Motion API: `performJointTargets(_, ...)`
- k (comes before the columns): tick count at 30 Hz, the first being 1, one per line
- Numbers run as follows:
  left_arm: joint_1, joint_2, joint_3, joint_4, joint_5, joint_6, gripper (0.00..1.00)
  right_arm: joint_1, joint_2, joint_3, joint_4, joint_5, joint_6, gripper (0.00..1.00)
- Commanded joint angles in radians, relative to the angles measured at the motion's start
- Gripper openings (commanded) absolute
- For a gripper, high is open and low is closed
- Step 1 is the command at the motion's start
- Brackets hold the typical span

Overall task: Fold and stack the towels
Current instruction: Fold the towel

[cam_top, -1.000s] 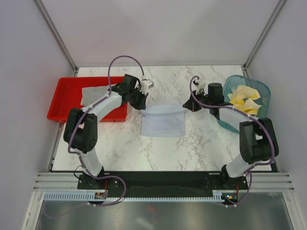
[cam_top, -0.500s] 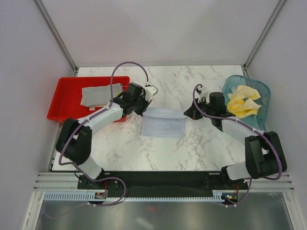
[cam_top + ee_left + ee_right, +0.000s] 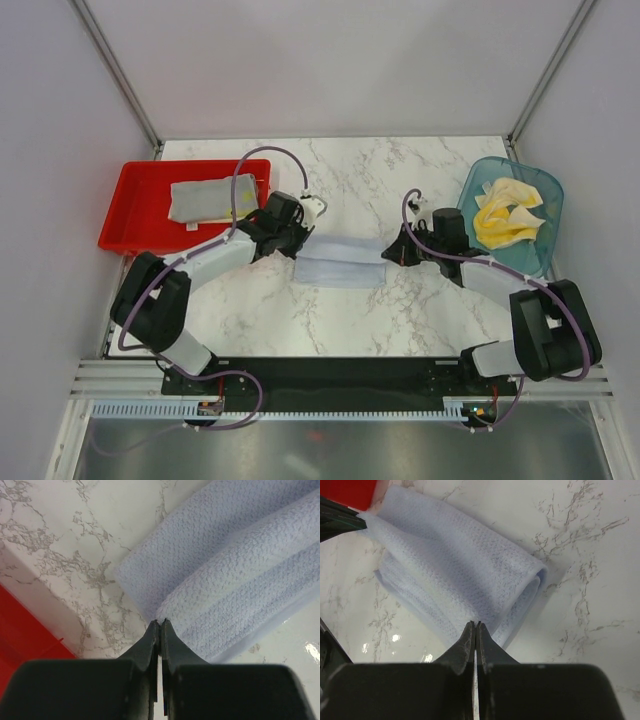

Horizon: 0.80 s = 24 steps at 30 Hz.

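A pale blue towel [image 3: 340,262] lies on the marble table, its far edge drawn toward the near edge in a fold. My left gripper [image 3: 298,249] is shut on the towel's left corner [image 3: 165,615]. My right gripper [image 3: 388,253] is shut on its right corner [image 3: 485,615]. The rolled-over layer shows in the left wrist view [image 3: 240,580] and the right wrist view [image 3: 455,565]. A folded grey towel [image 3: 210,197] with small yellow marks lies in the red tray [image 3: 135,215]. Pale yellow towels [image 3: 505,212] are heaped in the teal basket [image 3: 548,225].
The red tray stands at the left, close behind my left arm; its corner shows in the left wrist view [image 3: 25,645]. The teal basket stands at the right edge. White walls enclose the table on three sides.
Both grippers have moved toward the near edge, pulling the towel's far edge over it; the towel has gone from partly folded to a narrower folded band.
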State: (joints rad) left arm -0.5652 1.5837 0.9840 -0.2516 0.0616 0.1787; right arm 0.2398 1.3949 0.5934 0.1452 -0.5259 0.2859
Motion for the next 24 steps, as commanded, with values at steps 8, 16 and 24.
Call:
performJointTargets(8, -0.044, -0.1, -0.08, -0.011, -0.037, -0.088, 0.02, 0.007, -0.1, -0.075, -0.016, 0.0, 0.075, 0.0)
performJointTargets(16, -0.073, -0.09, -0.099, -0.054, -0.057, -0.12, 0.09, 0.026, -0.102, -0.164, 0.021, -0.006, 0.114, 0.04)
performJointTargets(24, -0.078, -0.137, -0.111, -0.089, -0.057, -0.143, 0.02, 0.029, -0.183, -0.161, -0.027, 0.003, 0.13, 0.06)
